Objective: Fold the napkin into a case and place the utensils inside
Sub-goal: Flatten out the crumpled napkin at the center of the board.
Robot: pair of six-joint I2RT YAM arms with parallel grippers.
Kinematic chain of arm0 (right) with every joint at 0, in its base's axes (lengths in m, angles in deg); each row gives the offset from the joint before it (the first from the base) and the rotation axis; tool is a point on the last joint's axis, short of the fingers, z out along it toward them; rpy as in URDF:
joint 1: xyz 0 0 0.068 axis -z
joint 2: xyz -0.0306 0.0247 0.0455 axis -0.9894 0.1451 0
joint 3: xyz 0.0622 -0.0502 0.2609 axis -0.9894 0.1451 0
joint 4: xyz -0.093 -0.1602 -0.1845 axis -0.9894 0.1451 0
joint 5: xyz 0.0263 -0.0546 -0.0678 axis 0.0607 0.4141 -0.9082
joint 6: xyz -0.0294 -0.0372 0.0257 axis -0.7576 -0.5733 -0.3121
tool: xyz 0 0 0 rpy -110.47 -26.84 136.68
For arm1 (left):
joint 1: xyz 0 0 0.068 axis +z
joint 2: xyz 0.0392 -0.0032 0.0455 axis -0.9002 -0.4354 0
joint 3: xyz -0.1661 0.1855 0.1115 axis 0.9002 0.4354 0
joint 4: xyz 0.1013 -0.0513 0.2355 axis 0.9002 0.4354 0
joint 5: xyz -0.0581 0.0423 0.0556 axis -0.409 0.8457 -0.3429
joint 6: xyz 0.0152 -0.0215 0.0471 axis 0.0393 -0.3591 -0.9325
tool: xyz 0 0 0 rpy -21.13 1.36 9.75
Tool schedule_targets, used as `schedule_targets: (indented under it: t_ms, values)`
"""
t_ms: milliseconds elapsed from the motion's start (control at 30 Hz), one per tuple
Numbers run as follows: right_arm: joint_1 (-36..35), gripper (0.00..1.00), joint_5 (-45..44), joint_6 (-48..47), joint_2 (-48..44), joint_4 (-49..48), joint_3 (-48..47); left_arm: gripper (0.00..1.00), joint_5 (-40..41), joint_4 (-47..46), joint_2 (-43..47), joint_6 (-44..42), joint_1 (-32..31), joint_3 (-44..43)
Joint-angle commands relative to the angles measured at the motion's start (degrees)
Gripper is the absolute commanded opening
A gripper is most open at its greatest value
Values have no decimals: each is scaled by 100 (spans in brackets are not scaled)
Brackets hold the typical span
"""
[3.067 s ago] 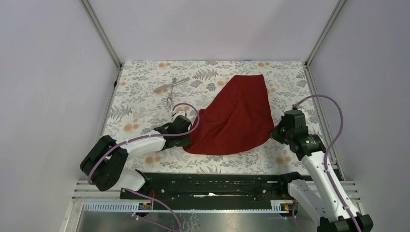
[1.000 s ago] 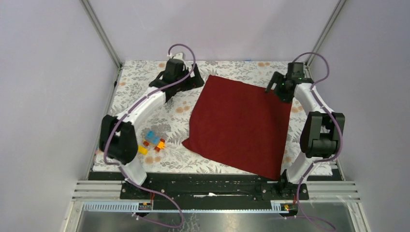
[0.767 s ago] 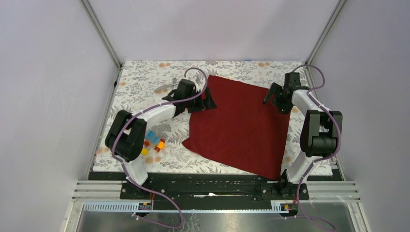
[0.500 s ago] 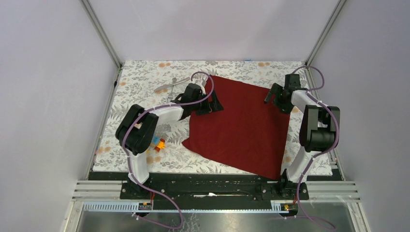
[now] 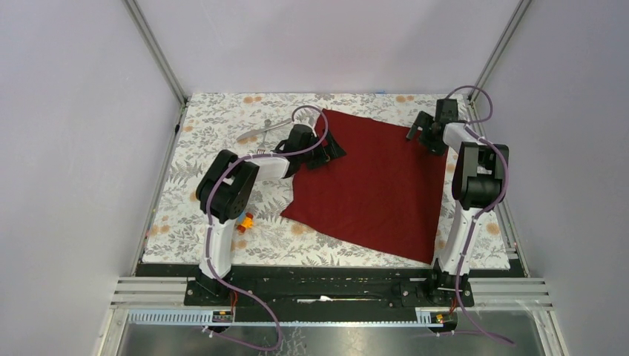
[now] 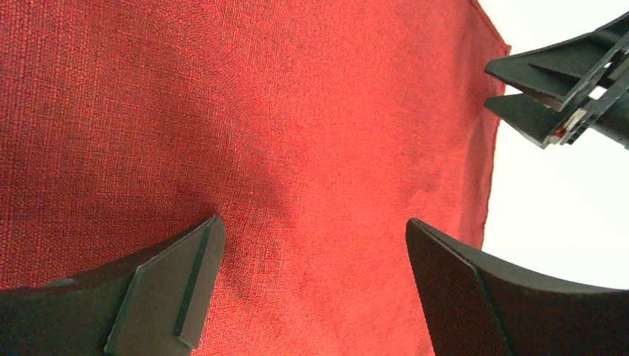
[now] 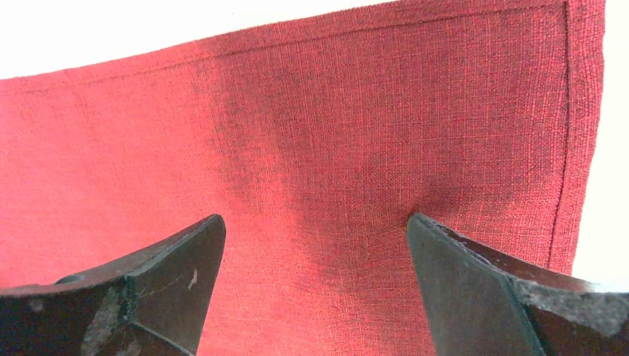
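Both pincers stand with their jaws wide apart and hold nothing. Of the two, the left pincer (image 5: 325,154) is over the far-left part of the napkin (image 5: 371,189), and cloth fills the gap between its fingers in its own wrist view. The right pincer (image 5: 420,138) sits just inside the far-right corner, with the hemmed edges showing beyond its fingertips.

From both, the napkin runs toward the near side. It lies open and flat on the tabletop (image 5: 208,170) as a slightly turned square with one corner pointing to the near edge, and no fold is made yet. Its far edge runs left to right between the two pincers, so I judge a first fold would bring that edge nearward.

Further out to the left, the utensils (image 5: 261,132) lie on bare tabletop, apart from the cloth and crossing each other. The left pincer is plainly the nearer one to them.
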Motion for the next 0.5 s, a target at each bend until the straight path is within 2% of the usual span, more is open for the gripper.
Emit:
schedule_targets:
  t_ms: [0, 133, 267, 367, 467]
  values:
    - [65, 100, -10, -130, 911, 492, -839, 99, 32, -102, -539, 270, 239, -443]
    - [68, 100, -26, -293, 1529, 963, -1880, 99, -127, -103, -805, 314, 359, -758]
    - [66, 100, 203, -490, 2009, 1586, -2959, 99, -230, 312, -907, 148, 401, -1226]
    - [-6, 100, -9, -478, 1735, 2180, -3459, 99, -139, 730, -500, 21, 383, -1342]
    - [-184, 100, -456, -517, 866, 2836, -3432, 99, 8, 1104, 174, 42, 349, -1200]
